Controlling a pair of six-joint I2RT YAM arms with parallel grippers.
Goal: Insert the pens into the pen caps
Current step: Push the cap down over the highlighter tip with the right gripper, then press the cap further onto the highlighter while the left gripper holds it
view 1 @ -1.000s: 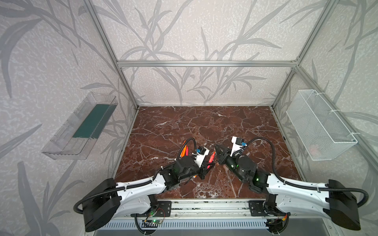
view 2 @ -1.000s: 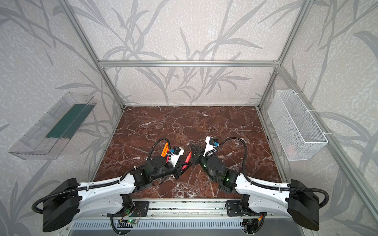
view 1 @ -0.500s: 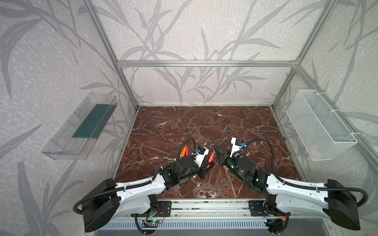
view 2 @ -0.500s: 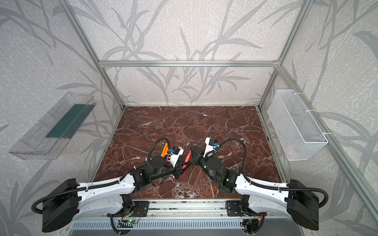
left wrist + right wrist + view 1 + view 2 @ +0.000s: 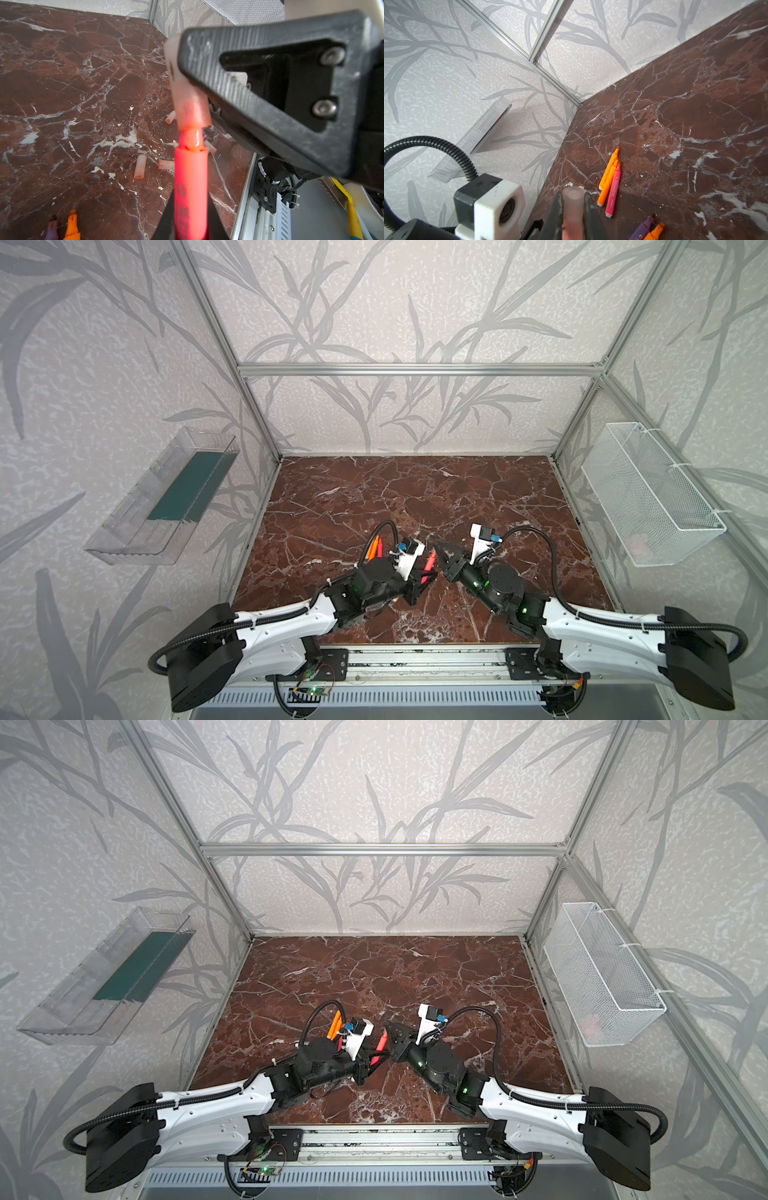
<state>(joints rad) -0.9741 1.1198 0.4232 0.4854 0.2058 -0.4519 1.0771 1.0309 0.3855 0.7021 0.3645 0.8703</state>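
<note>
In both top views we see the brown marble tabletop (image 5: 415, 497) and, over its near middle, the left gripper (image 5: 424, 577) facing the right gripper (image 5: 441, 549), their grip too small to read. The left wrist view gives us more: the left gripper pinches a pink-red marker pen (image 5: 191, 182), its tip at the mouth of a translucent pinkish cap (image 5: 188, 99) that the right gripper clamps. Five loose pens (image 5: 609, 180) lie on the tabletop in the right wrist view; four loose caps (image 5: 140, 166) show only in the left wrist view.

A clear tray (image 5: 124, 531) with green liner (image 5: 189, 485); a white mesh basket (image 5: 648, 489), perhaps holding something pink
</note>
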